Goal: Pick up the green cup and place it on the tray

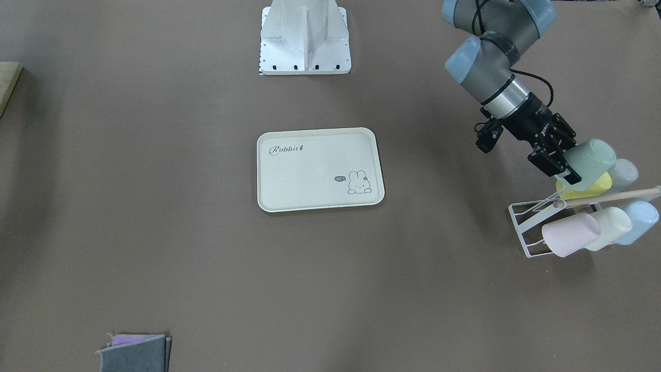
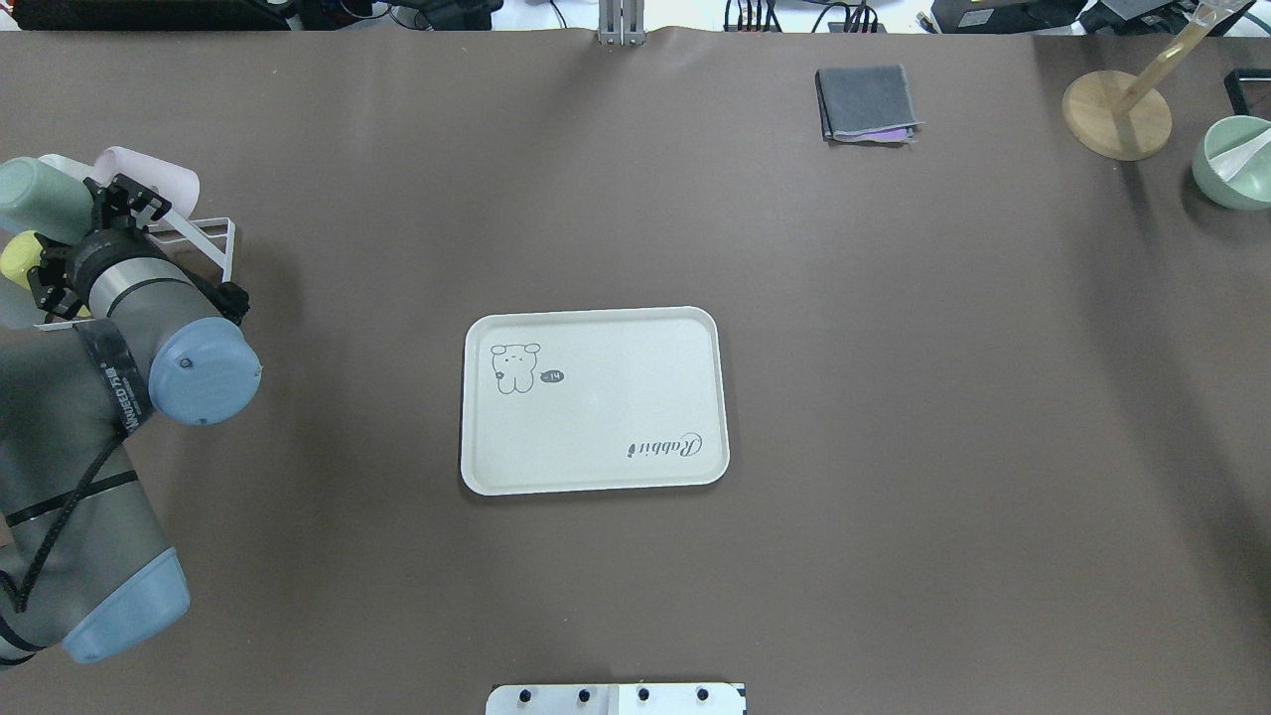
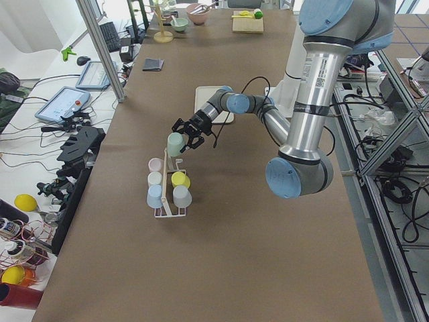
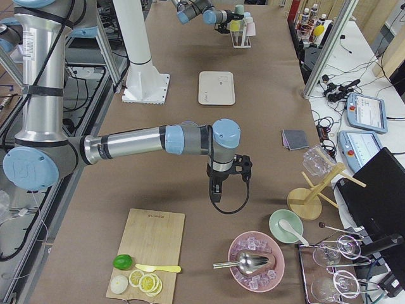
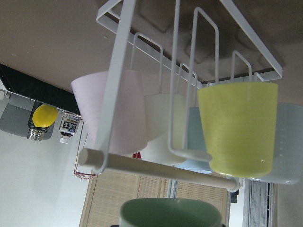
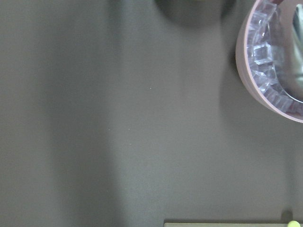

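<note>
My left gripper [image 1: 569,163] is closed around the sides of the green cup [image 1: 594,156] and holds it tilted just above the white wire rack [image 1: 526,227] at the table's left end. The cup also shows in the overhead view [image 2: 35,197], in the exterior left view [image 3: 175,143], and as a rim at the bottom of the left wrist view [image 5: 170,213]. The cream tray [image 1: 310,175] with the "Rabbit" lettering lies flat and bare at mid-table [image 2: 596,417], well apart from the cup. My right gripper [image 4: 215,193] hangs over the table far from both; it is open.
The rack holds a pink cup [image 1: 570,235], a whitish-green cup [image 1: 613,226], a pale blue cup [image 1: 639,219], a yellow cup [image 5: 239,127] and a greyish cup [image 1: 623,173]. Folded grey cloths [image 2: 866,102], a wooden stand [image 2: 1117,114] and a green bowl [image 2: 1236,159] sit far right. A pink bowl of ice [image 6: 272,61] lies near my right gripper.
</note>
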Controlling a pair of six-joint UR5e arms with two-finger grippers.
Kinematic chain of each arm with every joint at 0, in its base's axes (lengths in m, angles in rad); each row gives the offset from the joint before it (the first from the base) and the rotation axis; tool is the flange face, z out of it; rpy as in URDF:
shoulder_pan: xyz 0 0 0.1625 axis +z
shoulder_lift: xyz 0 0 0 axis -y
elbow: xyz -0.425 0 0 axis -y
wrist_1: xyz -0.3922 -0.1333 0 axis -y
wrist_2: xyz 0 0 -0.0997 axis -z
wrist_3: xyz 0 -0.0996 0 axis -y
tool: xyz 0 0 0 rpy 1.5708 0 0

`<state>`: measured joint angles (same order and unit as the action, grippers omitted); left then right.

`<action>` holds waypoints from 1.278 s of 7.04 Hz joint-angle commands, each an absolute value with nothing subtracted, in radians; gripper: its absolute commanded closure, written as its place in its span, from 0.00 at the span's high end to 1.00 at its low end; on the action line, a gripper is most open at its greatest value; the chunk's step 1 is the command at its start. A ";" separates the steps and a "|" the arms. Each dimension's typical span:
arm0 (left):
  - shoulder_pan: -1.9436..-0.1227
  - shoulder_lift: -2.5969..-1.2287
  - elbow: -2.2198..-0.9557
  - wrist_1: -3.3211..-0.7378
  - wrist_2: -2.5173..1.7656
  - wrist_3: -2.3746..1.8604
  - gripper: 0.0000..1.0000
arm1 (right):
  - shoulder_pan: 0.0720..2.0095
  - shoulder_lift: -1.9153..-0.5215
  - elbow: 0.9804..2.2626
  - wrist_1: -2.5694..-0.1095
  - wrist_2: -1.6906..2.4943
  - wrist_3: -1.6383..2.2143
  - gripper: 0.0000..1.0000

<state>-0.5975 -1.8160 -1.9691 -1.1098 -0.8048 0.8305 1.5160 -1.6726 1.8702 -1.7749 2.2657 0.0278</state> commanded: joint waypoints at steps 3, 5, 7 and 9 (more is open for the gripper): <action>-0.617 -1.944 -2.040 -1.237 -1.029 0.828 0.54 | 1.526 -1.672 1.870 -1.769 2.244 0.031 1.00; -0.615 -1.944 -2.045 -1.377 -1.073 0.827 0.54 | 1.526 -1.674 1.856 -1.766 2.244 0.035 1.00; -0.614 -1.947 -2.048 -1.465 -1.127 0.825 0.54 | 1.526 -1.667 1.855 -1.764 2.246 0.038 1.00; -0.612 -1.934 -2.022 -1.665 -1.127 0.824 0.50 | 1.526 -1.664 1.852 -1.764 2.244 0.040 1.00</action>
<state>-0.6134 -1.9414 -2.0422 -1.5474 -1.1236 0.8252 1.5263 -1.6681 1.8530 -1.7643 2.2455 0.0391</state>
